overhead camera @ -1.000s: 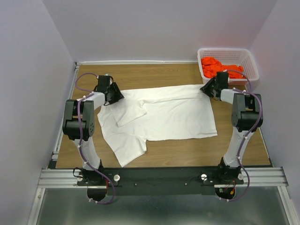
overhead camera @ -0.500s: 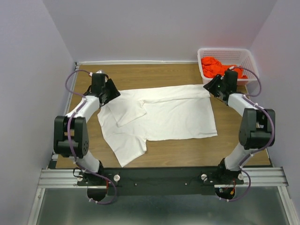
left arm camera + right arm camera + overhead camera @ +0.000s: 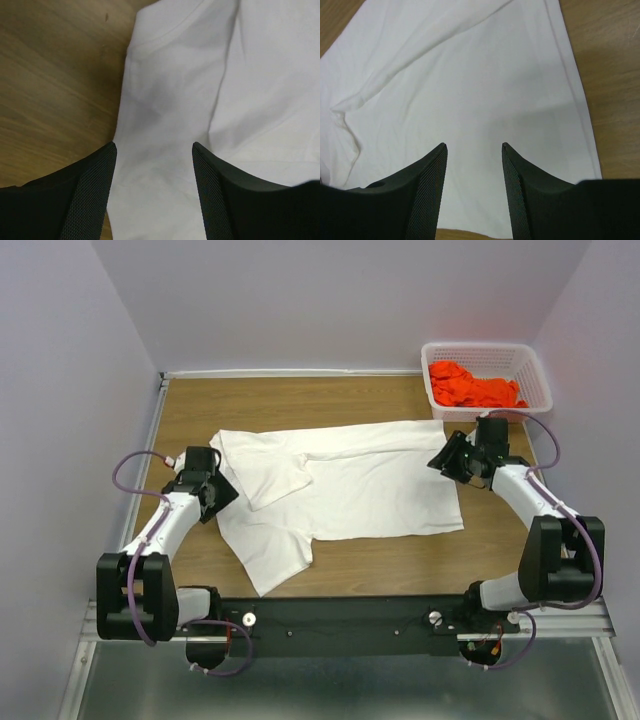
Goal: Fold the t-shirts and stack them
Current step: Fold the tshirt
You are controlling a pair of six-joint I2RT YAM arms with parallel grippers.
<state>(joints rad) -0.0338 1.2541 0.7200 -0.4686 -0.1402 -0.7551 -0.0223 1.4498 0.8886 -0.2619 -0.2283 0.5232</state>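
Top external: white t-shirt lies flat mid-table, a flap doubled over its left part and a lobe hanging out toward the near left. Orange-red t-shirt is bunched in the basket, far right. Left gripper sits at the shirt's left edge and right gripper at its right edge. Wrist views show both with fingers parted, gripping nothing, cloth underneath.

Risks:
- Left pinch lands near a seam and may take one layer only, so the fold peels apart.
- Uneven lift between the two arms skews the shirt.
- Coming down too low scrapes fingertips on the wood and bunches the cloth.
- Right fingers sit inside the hem, so the edge may flop loose.
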